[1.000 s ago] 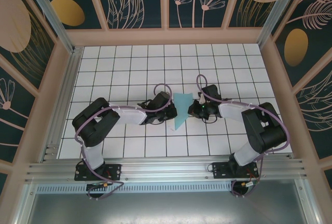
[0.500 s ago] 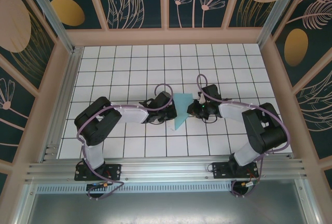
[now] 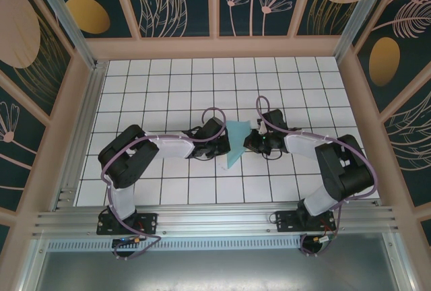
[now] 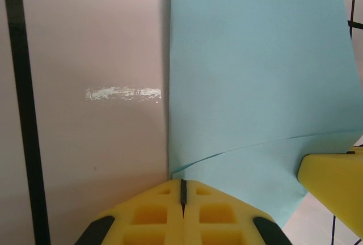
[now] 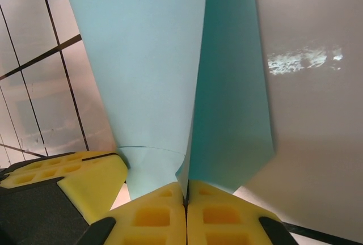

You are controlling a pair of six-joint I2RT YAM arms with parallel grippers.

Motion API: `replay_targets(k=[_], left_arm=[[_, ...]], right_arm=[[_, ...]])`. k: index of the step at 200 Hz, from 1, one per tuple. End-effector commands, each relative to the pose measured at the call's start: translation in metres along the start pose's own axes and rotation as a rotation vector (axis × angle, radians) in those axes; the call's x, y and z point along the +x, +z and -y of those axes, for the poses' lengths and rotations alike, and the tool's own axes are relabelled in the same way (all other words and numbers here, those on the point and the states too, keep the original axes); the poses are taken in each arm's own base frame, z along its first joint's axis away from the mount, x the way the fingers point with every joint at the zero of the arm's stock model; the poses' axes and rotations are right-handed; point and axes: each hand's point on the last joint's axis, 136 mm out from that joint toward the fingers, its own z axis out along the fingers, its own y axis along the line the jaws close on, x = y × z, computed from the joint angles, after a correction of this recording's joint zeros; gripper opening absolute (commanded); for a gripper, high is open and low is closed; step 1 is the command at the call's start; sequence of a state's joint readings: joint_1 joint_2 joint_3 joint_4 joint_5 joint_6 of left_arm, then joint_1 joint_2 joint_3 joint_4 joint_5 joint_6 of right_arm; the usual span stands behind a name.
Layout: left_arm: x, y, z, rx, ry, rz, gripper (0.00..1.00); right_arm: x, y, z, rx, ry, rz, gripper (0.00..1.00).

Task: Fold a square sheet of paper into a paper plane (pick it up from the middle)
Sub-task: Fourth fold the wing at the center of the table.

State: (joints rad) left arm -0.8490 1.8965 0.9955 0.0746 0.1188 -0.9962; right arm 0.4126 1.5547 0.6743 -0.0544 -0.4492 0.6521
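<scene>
The light teal-blue sheet of paper (image 3: 236, 140) lies at mid-table, folded into a tapering shape that is wide at the far end and pointed toward me. My right gripper (image 5: 185, 185) is shut on a raised flap of the paper (image 5: 227, 97), whose edge runs into the gap between the fingers. My left gripper (image 4: 182, 184) is shut, its tips at the left edge of the paper (image 4: 255, 75), and the paper is most likely pinched between its fingers. The two grippers face each other across the paper, left gripper (image 3: 224, 144) and right gripper (image 3: 248, 141).
The white grid-tiled table (image 3: 168, 89) is walled by a wooden frame with dark patterned panels (image 3: 215, 45). A metal rail (image 3: 215, 220) runs along the near edge by the arm bases. The right gripper's yellow finger (image 4: 334, 182) shows close by in the left wrist view.
The left arm's elbow has shifted slightly to the right. The paper and both grippers stay in nearly the same place.
</scene>
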Motion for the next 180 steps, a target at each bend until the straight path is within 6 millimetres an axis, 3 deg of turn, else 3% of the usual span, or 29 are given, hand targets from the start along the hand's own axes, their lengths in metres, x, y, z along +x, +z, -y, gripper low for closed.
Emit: replay_targets(k=[1,39,114,180], left_arm=[[0.006,0.007,-0.020,-0.074,-0.008,-0.034,0.02],[0.006,0.008,-0.019,-0.070,-0.003,-0.040,0.01],[0.004,0.008,-0.018,-0.067,-0.015,-0.028,0.01],[0.005,0.009,-0.017,-0.060,-0.018,-0.032,0.01]], right_arm=[[-0.002,-0.008,-0.019,-0.029,0.002,0.003,0.06],[-0.008,-0.008,-0.020,0.078,0.008,0.028,0.06],[-0.012,0.004,-0.001,0.316,-0.042,0.033,0.04],[-0.010,0.006,-0.017,0.337,-0.084,0.034,0.04]])
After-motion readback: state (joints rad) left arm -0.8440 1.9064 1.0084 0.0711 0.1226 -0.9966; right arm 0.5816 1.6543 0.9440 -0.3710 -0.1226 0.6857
